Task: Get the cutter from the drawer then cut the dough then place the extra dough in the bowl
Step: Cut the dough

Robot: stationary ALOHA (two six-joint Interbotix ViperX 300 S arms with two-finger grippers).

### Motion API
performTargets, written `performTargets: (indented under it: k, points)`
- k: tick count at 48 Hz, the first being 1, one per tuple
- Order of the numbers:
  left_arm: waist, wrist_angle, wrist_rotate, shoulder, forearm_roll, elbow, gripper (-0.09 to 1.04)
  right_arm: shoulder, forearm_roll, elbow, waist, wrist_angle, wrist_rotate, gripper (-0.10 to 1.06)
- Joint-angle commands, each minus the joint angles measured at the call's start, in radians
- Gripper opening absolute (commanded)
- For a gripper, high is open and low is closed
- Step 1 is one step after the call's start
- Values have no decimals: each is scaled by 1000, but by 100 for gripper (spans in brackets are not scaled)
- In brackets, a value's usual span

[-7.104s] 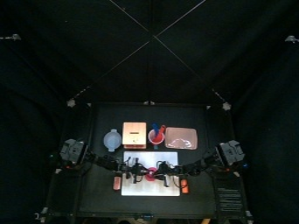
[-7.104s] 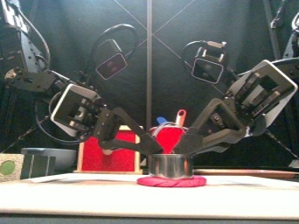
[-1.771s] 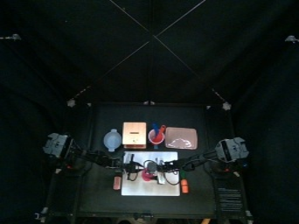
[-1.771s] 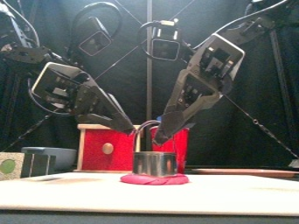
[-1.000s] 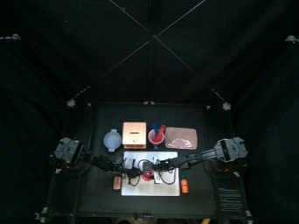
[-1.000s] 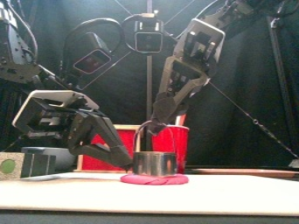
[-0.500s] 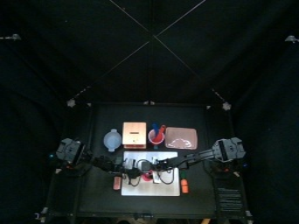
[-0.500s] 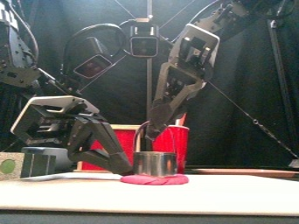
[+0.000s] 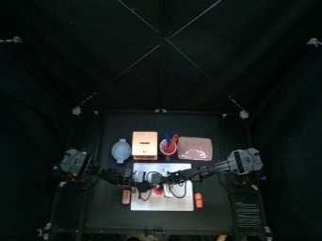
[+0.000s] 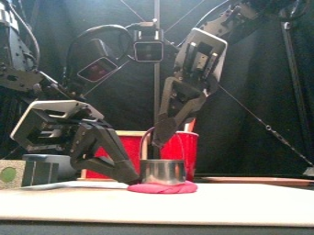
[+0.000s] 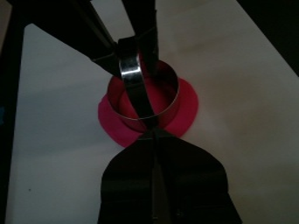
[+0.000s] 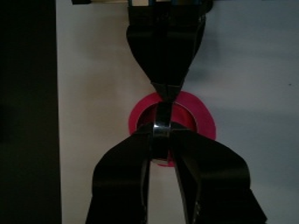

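A round metal cutter (image 10: pixel 163 171) stands pressed into the flat pink dough disc (image 10: pixel 162 188) on the white cutting board (image 10: pixel 252 196). My right gripper (image 10: pixel 156 138) reaches down from above, shut on the cutter's upright wire handle (image 12: pixel 163 129). My left gripper (image 10: pixel 124 174) lies low at the dough's left edge, jaws together, tips against the base of the cutter. In the left wrist view the cutter (image 11: pixel 147 94) sits on the dough (image 11: pixel 121 125) just past my closed jaws. From above, both grippers meet over the dough (image 9: pixel 158 188) at the middle of the board (image 9: pixel 178 171).
Behind the board stand the blue-grey bowl (image 9: pixel 120 149), the wooden box (image 9: pixel 146 144), the red cup (image 9: pixel 169 144) with toy knives and the pink tray (image 9: pixel 198 148). In the front view the bowl (image 10: pixel 47 169) sits far left.
Over the last seconds the left gripper sank to the dough's left edge and the right gripper swung above the cutter onto its handle. In the last half second almost nothing moved.
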Motion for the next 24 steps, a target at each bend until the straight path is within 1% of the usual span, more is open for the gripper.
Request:
performTargets:
  k: [1, 10, 24]
  points:
    - [3, -3, 0, -5, -3, -9, 43, -23, 0, -37, -3, 20, -2, 54]
    - [3, -3, -2, -2, -3, -8, 43, -25, 0, -58, -3, 72, -2, 52]
    - [3, 6, 0, -3, -3, -9, 43, -69, -6, -74, -3, 77, -3, 51]
